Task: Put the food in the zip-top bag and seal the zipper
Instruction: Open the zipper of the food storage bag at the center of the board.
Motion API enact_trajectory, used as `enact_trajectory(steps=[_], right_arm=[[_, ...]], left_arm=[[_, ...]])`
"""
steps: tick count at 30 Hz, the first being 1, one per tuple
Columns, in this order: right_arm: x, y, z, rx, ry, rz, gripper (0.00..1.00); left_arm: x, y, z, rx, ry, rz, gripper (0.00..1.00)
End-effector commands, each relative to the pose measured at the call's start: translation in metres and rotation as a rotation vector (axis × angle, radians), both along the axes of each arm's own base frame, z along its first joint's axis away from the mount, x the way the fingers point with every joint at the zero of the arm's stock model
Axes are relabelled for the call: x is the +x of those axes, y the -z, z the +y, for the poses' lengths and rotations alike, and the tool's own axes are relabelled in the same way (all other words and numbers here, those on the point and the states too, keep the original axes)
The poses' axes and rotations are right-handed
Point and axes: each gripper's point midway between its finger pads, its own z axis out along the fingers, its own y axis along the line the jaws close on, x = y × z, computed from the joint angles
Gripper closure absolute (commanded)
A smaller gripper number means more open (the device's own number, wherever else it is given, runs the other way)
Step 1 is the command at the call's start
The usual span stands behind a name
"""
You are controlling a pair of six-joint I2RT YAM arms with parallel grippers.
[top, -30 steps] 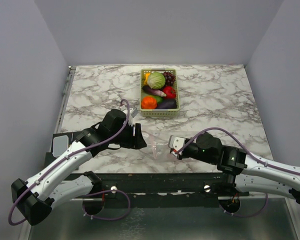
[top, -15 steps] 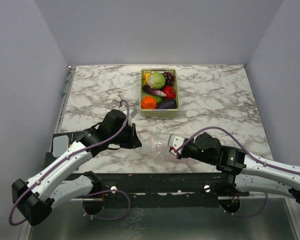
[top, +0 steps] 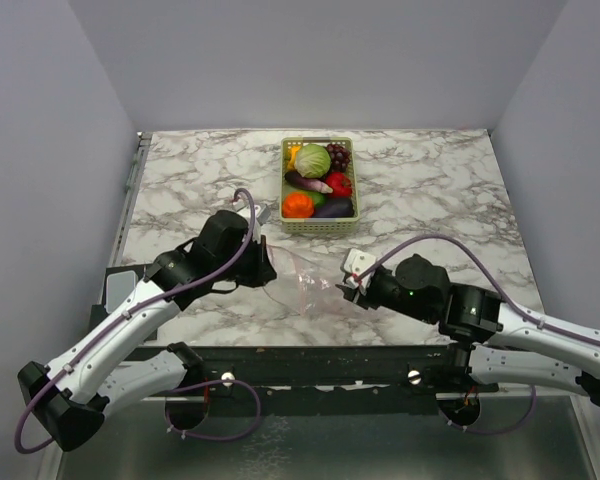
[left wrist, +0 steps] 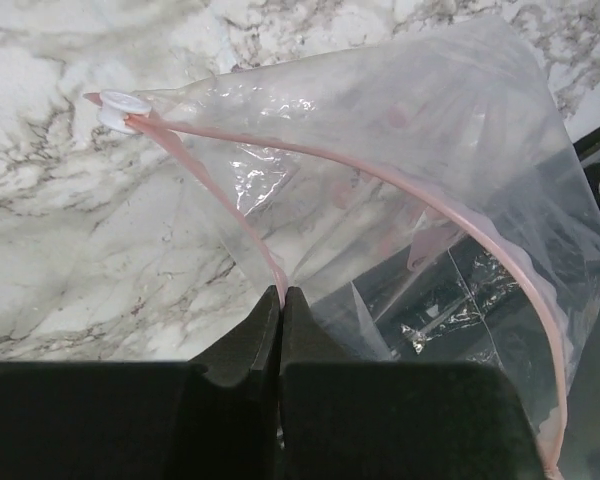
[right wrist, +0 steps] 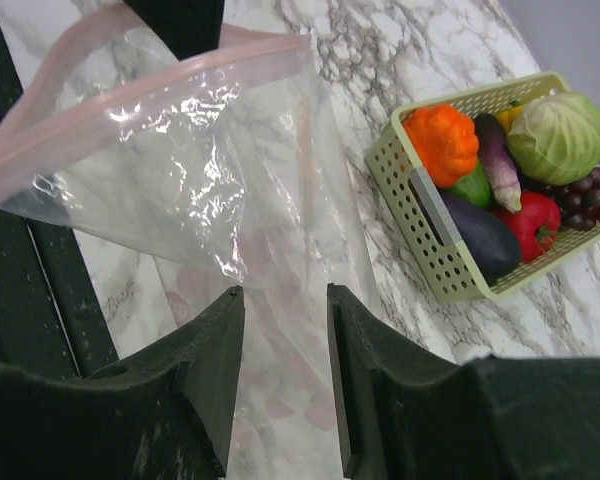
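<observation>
We see the clear bag (top: 302, 276) in the lower middle of the overhead view, held up above the marble table (top: 430, 190) between the two arms. Our left gripper (left wrist: 281, 296) is closed tight, its fingers meeting on the pink zipper (right wrist: 210, 60) at the bag's mouth. In the left wrist view the strip rises out of the pinch and splits into two arcs, so the mouth gapes. A small white tab (left wrist: 121, 106) sits at the strip's far end, upper left of that frame.

Our right gripper (right wrist: 283, 298) sits at the bag's right end with its jaws parted to a middling gap. Crinkled film shows through the gap, but we cannot make out either finger pressing it.

The food (top: 318, 182) lies in the yellow-green basket (top: 320, 228) in the upper middle of the overhead view, apart from the bag. We see a cabbage (top: 313, 160), dark grapes (top: 338, 153), an orange piece (top: 298, 205), a purple eggplant (top: 335, 208) and a red piece (top: 340, 184). In the right wrist view the basket fills the right edge of the frame, with the bag to its left.
</observation>
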Motion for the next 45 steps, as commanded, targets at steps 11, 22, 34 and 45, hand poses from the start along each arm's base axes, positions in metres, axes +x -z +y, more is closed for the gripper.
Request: enact_trajectory(steps=[11, 22, 34, 45], right_arm=[[0.026, -0.066, 0.015, 0.142, 0.253, 0.13, 0.46], [0.017, -0.09, 0.026, 0.201, 0.203, 0.18, 0.35], [0.03, -0.116, 0.041, 0.358, 0.341, 0.298, 0.28], [0.056, -0.12, 0.087, 0.351, 0.436, 0.34, 0.31]], left_arm=[[0.045, -0.062, 0.023, 0.16, -0.078, -0.224, 1.0], [0.061, -0.089, 0.041, 0.261, -0.131, -0.298, 1.0], [0.064, -0.105, 0.055, 0.347, -0.139, -0.319, 1.0], [0.065, -0.108, 0.051, 0.34, -0.126, -0.316, 1.0]])
